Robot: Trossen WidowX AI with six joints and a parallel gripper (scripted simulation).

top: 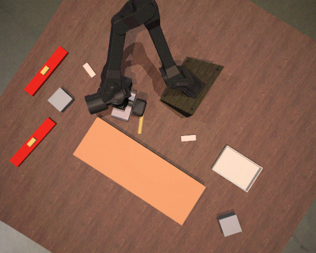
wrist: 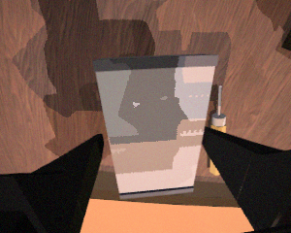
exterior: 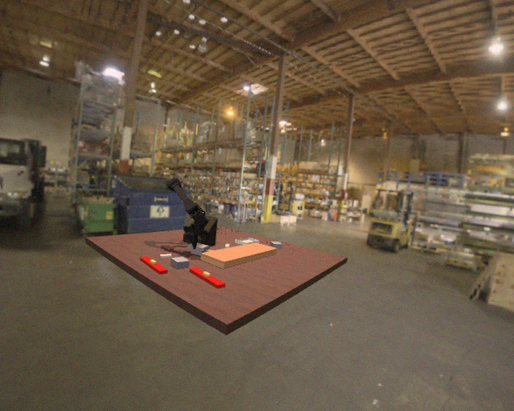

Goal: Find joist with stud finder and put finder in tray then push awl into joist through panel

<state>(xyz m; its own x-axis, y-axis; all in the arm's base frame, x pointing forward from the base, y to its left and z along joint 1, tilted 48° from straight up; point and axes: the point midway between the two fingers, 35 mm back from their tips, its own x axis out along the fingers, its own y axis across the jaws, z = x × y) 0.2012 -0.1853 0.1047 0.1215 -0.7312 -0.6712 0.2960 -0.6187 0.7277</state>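
The stud finder [top: 121, 114] [wrist: 147, 155], a pale grey block, lies on the table beside the panel's upper left end. My gripper [wrist: 151, 134] is open, with one finger on each side of the stud finder; a gap shows at the left finger, and contact at the right one is unclear. In the top view the arm hides the fingertips. The awl [top: 140, 124] [wrist: 218, 120], with a yellow handle and a thin metal tip, lies just right of the stud finder, close by the right finger. The orange floor panel [top: 139, 168] [exterior: 239, 253] [wrist: 160, 218] lies flat. The white tray [top: 236, 168] is empty.
Two red bars [top: 52, 62] [top: 41, 134] with yellow inserts and a grey block [top: 60, 99] lie at the left. Another grey block [top: 230, 225] is at lower right. Small white blocks [top: 89, 70] [top: 188, 137] lie near the arm and panel. The dark base plate [top: 207, 71] is upper right.
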